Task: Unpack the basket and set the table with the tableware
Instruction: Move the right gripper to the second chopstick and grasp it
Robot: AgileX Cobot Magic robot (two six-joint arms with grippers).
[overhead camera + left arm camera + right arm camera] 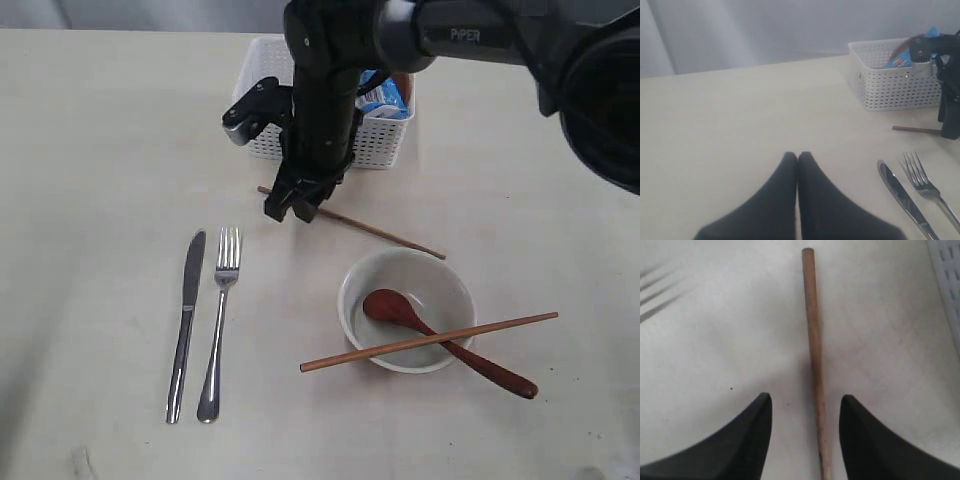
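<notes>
One wooden chopstick [380, 233] lies flat on the table [100, 200] in front of the white basket [385, 145]. My right gripper [290, 207] hangs open just over its left end, and its fingers straddle the stick [812, 340] without touching it. A second chopstick [480, 331] rests across the off-white bowl [445, 290], which holds the dark red spoon [385, 305]. Side by side on the left lie the knife [185, 320] and fork [218, 320]. My left gripper [797, 156] is shut and empty, raised over bare table. The plate and cup are not identifiable.
A blue chips packet [385, 97] stands in the basket, with a brown curved edge [901, 48] beside it. The right arm [330, 90] reaches across in front of the basket and covers its middle. Bare tabletop stretches along the left and the near edge.
</notes>
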